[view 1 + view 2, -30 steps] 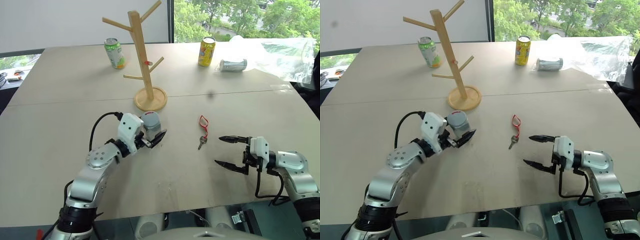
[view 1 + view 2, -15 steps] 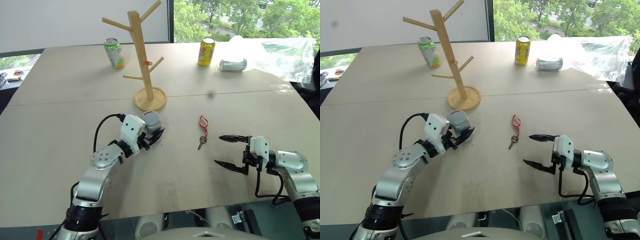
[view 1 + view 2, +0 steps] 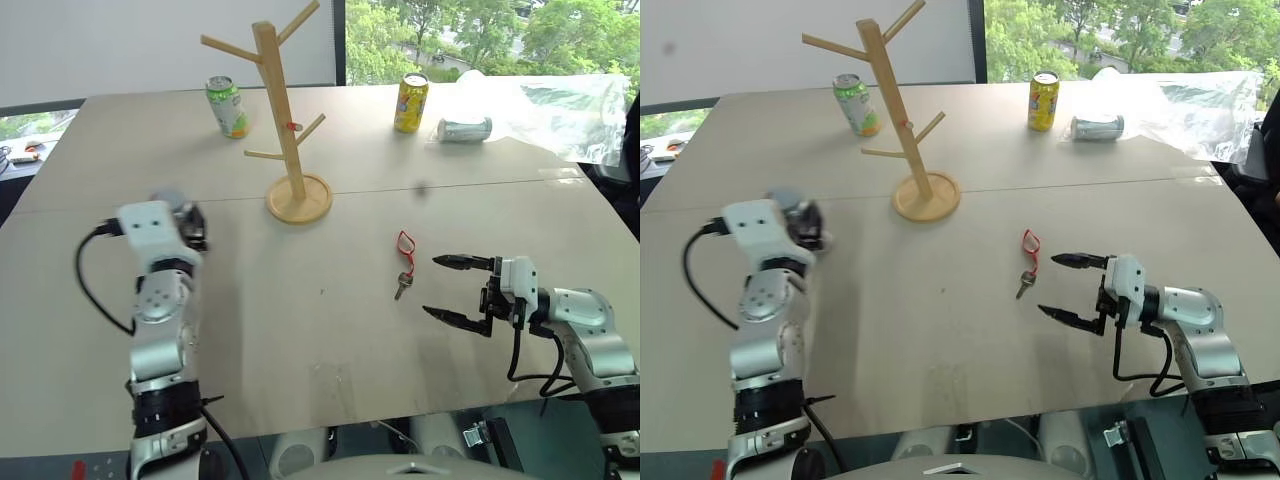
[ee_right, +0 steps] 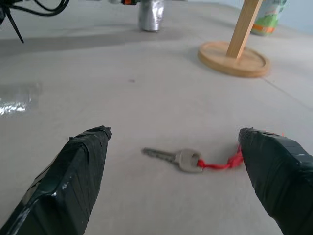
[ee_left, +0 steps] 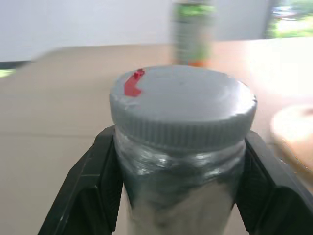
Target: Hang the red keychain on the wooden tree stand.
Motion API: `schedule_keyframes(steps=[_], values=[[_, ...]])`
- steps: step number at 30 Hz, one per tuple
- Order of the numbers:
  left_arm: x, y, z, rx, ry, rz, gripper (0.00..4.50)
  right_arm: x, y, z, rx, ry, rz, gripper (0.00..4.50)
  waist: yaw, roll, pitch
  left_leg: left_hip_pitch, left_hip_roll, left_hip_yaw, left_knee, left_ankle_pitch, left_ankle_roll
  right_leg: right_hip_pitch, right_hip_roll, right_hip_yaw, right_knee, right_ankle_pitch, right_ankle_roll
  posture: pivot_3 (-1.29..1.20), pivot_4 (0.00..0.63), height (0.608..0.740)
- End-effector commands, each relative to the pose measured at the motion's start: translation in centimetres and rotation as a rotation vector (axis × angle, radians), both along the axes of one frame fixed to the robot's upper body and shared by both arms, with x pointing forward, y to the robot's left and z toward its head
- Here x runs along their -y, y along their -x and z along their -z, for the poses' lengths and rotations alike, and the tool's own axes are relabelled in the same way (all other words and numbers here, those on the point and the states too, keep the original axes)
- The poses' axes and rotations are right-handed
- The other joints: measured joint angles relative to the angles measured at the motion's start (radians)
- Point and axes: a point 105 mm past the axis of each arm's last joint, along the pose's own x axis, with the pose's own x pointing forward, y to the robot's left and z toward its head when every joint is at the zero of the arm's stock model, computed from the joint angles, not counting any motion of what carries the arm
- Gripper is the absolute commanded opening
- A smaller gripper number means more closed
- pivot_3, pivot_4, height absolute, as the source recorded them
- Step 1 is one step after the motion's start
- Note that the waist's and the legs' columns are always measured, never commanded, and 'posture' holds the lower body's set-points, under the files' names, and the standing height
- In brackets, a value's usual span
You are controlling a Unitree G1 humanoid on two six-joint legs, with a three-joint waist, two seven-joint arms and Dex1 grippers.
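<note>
The red keychain (image 3: 402,287), a red cord loop with a small key, lies flat on the table at centre right, also seen as the key (image 4: 183,159). My right gripper (image 3: 430,286) stands open just right of it, fingers level and pointing at it, not touching. The wooden tree stand (image 3: 278,110) rises upright at the back centre on its round base (image 4: 234,58). Far to the left, my left gripper (image 5: 181,147) is shut on a grey jar (image 5: 182,110) with a screw lid that bears a red fleck.
A green can (image 3: 228,105) stands behind and left of the stand. A yellow can (image 3: 411,102), a silver can lying on its side (image 3: 465,129) and a crumpled clear plastic bag (image 3: 565,110) sit at the back right. The table's front edge runs close under both arms.
My left arm has shut on the grey jar beside the stand's base and swung it far to the left. My right gripper has shifted slightly toward the key, still open.
</note>
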Motion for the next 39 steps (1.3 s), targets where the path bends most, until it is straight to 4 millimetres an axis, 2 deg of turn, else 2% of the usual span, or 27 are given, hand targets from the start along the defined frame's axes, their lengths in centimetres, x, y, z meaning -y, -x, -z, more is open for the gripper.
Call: schedule_keyframes(steps=[1, 6, 13, 14, 15, 16, 17, 29, 34, 39], values=[[-4.8, 1.4, -0.9, 0.030, 0.004, -0.213, 2.92, -0.4, -0.4, -1.8, 0.039, -0.047, -0.001, 4.50, 0.001, 0.000, 0.000, 0.000, 0.000, 0.000, 0.000, 0.000, 0.000, 0.000, 0.000, 0.000, 0.000, 0.000, 0.000, 0.00, 0.150, 0.740], [-7.3, 1.3, -1.0, 0.018, 0.008, -0.273, 2.92, -0.9, -0.7, -2.0, 0.036, -0.057, -0.006, 4.50, 0.003, -0.001, 0.000, -0.001, -0.001, 0.000, 0.000, 0.000, 0.000, 0.000, -0.002, -0.002, 0.000, 0.000, 0.000, 0.00, 0.150, 0.740], [-6.6, 0.2, -1.3, 0.030, -0.013, -0.223, 2.92, -1.1, -0.8, -2.3, 0.043, -0.061, -0.005, 4.50, 0.000, -0.001, 0.000, -0.001, -0.001, 0.000, 0.000, 0.000, 0.000, 0.000, -0.003, -0.002, 0.000, 0.000, 0.000, 0.00, 0.150, 0.740], [-6.4, 0.2, -1.3, 0.033, -0.014, -0.220, 3.45, -1.1, -0.8, -2.3, 0.045, -0.061, -0.004, 4.50, 0.000, -0.001, 0.000, -0.001, -0.001, 0.000, 0.000, 0.000, 0.000, 0.000, -0.003, -0.002, 0.000, 0.000, 0.000, 0.00, 0.150, 0.740], [-6.3, 0.1, -1.3, 0.036, -0.015, -0.218, 3.70, -1.1, -0.8, -2.3, 0.045, -0.061, -0.004, 4.50, 0.000, -0.001, 0.000, -0.001, -0.001, 0.000, 0.000, 0.000, 0.000, 0.000, -0.003, -0.002, 0.000, 0.000, 0.000, 0.00, 0.150, 0.740], [-6.3, 0.1, -1.4, 0.037, -0.016, -0.218, 4.22, -1.1, -0.8, -2.3, 0.046, -0.061, -0.004, 4.50, 0.000, -0.001, 0.000, -0.001, -0.001, 0.000, 0.000, 0.000, 0.000, 0.000, -0.003, -0.002, 0.000, 0.000, 0.000, 0.00, 0.150, 0.740], [-6.3, 0.1, -1.4, 0.038, -0.016, -0.218, 4.43, -1.1, -0.8, -2.3, 0.046, -0.061, -0.003, 4.50, 0.000, -0.001, 0.000, -0.001, -0.001, 0.000, 0.000, 0.000, 0.000, 0.000, -0.003, -0.002, 0.000, 0.000, 0.000, 0.00, 0.150, 0.740], [-5.3, 1.2, -1.5, 0.071, -0.002, -0.258, 4.43, -1.0, -0.9, -2.2, 0.046, -0.055, -0.007, 4.50, 0.000, -0.001, 0.000, -0.001, -0.001, 0.000, 0.000, 0.000, 0.000, 0.000, -0.005, -0.002, 0.000, 0.001, 0.000, 0.00, 0.150, 0.740], [-3.8, 3.0, -1.5, 0.106, 0.008, -0.306, 4.43, -0.8, -0.8, -2.1, 0.045, -0.049, -0.006, 4.50, 0.000, -0.001, 0.000, -0.001, -0.001, 0.000, 0.000, 0.000, 0.000, 0.000, -0.007, -0.002, 0.000, 0.001, 0.000, 0.00, 0.150, 0.740], [-2.7, 5.5, -0.6, 0.096, 0.012, -0.360, 4.43, -0.6, -0.8, -2.0, 0.041, -0.046, -0.005, 4.50, 0.000, -0.001, 0.000, -0.001, -0.001, 0.000, 0.000, 0.000, 0.000, 0.000, -0.007, -0.002, 0.000, -0.001, -0.002, 0.00, 0.150, 0.740]])
